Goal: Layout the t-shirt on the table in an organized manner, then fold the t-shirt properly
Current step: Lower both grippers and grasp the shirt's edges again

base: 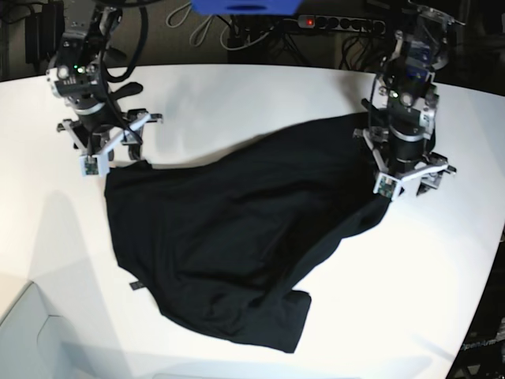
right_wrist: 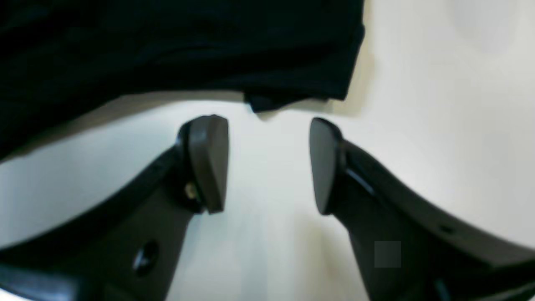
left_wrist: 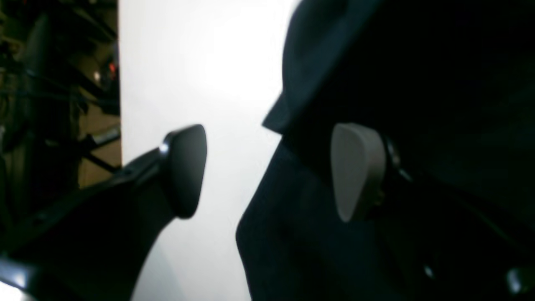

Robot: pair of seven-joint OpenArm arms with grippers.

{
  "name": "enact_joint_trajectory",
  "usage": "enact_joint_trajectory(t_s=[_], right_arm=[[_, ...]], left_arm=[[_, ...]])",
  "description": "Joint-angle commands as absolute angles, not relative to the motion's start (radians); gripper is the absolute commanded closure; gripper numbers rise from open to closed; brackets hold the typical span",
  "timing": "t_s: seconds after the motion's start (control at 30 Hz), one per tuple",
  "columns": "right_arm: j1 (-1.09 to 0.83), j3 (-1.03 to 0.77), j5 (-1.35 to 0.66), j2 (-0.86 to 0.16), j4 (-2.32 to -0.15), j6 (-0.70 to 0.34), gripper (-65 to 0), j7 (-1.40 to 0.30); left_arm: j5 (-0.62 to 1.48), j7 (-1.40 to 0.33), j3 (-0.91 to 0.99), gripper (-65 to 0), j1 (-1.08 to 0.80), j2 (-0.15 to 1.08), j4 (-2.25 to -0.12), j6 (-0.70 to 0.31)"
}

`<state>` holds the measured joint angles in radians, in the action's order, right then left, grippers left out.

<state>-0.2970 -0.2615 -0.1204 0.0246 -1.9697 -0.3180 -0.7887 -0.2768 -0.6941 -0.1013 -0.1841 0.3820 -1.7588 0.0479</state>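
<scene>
In the left wrist view, the left gripper (left_wrist: 267, 171) is seen with its fingers (left_wrist: 186, 171) spread wide apart, nothing pinched between them; one dark pad sits over the bare white desk (left_wrist: 200, 62), while the pale pad on the other side is set right against the black t-shirt (left_wrist: 418, 83), whose edge runs down the middle of the shot. Whether that pad is actually touching the cloth can't be told, it's all pretty blurry. Some dark clutter is seen past the desk edge on the left. In the right wrist view, the right gripper (right_wrist: 269, 165) is shown with its fingers (right_wrist: 209, 163) parted too, empty, hovering over white desk (right_wrist: 439, 104), with the t-shirt (right_wrist: 167, 42) bunched just beyond the fingertips and a small fold of hem poking out toward the gap. In the base view, the t-shirt (base: 237, 237) is spread out crumpled across the middle of the desk (base: 237, 95), not laid flat, with a folded-under bit at the near corner and a tiny tag sticking out on its left edge. The right gripper (base: 110, 154) is parked at the shirt's upper left corner, and the left gripper (base: 406, 181) at its upper right corner, over the cloth's edge.
</scene>
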Motion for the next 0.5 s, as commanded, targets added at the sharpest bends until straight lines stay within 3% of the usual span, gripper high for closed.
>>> enact_joint_trajectory(t_s=[0.0,0.27,0.33,0.47], right_arm=[[-0.292,-0.263,-0.131,0.021,-1.986,-0.318,-31.5,-0.766],[-0.286,-0.263,-0.131,0.021,-1.986,-0.318,-31.5,-0.766],[-0.286,-0.263,-0.131,0.021,-1.986,-0.318,-31.5,-0.766],[-0.286,-0.263,-0.131,0.021,-1.986,-0.318,-31.5,-0.766]], left_arm=[[-0.291,-0.631,-0.105,-45.3,-0.153,0.389,-1.755,0.058],[-0.292,-0.573,-0.12,-42.8,-0.102,0.384,-1.667,0.058],[-0.292,-0.573,-0.117,-35.2,-0.091,0.384,-1.653,0.058],[-0.292,-0.568,-0.114,-7.6,-0.062,0.384,-1.647,0.058]])
